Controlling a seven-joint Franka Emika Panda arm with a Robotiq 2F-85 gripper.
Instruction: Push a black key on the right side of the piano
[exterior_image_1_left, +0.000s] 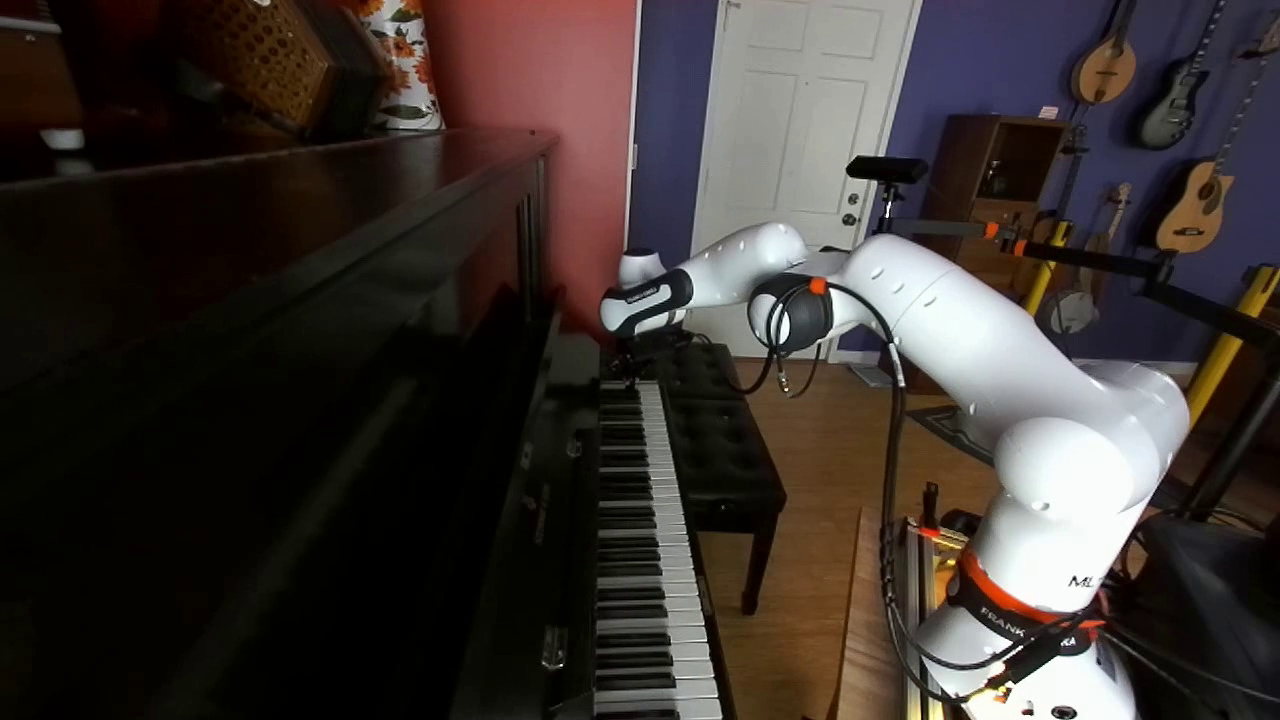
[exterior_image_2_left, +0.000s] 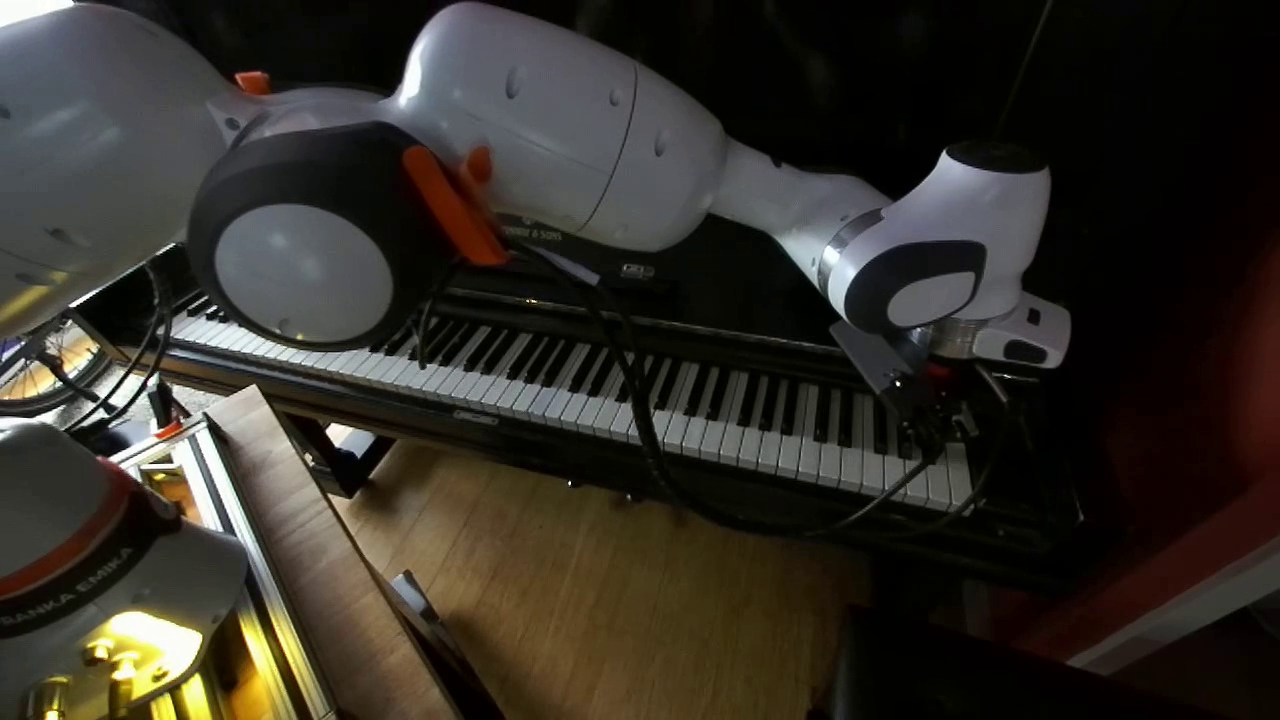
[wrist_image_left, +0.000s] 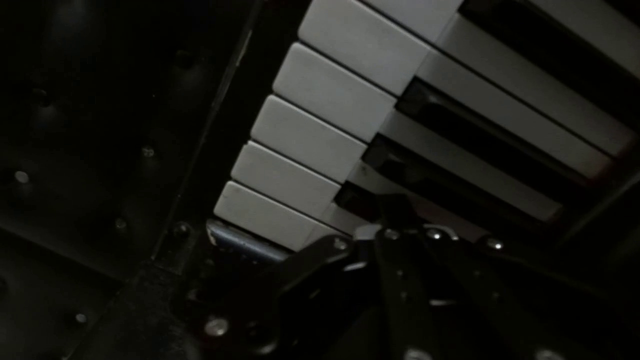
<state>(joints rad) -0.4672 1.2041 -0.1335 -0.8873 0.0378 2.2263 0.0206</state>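
Observation:
The dark piano shows in both exterior views, with its long row of white and black keys. My gripper is at the far end of the keyboard, by the red wall. It also hangs low over the last keys in an exterior view. In the wrist view the fingertips are together and hold nothing visible. They overlap the last black key, hiding much of it; I cannot tell whether they touch it. Two more black keys lie beside it.
A black padded bench stands along the far part of the keyboard. The keyboard ends at a dark end block. Cables loop from the arm in front of the keys. The fallboard rises behind the keys.

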